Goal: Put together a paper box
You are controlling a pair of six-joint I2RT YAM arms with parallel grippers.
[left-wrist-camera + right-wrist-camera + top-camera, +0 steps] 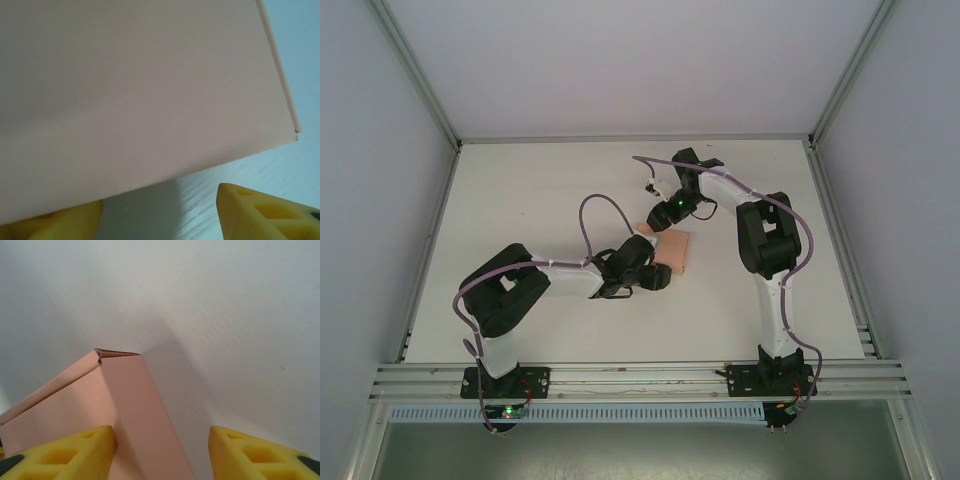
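The salmon-pink paper box (676, 250) lies mid-table between the two arms. My left gripper (657, 276) sits at its near edge, my right gripper (652, 222) at its far left corner. In the left wrist view a broad pink panel of the box (140, 90) hangs over the table; the left gripper (160, 220) is open, its left finger (55, 222) partly tucked under the panel's edge. In the right wrist view the box (135, 410) shows a folded side wall standing between the yellow fingers (260, 455). The right gripper (162, 455) is open, its left finger against the box and its right finger apart from it.
The white table (540, 200) is bounded by metal frame rails on the left (430, 250), the right (840, 250) and along the near edge (640, 375). Purple cables loop over both arms near the box.
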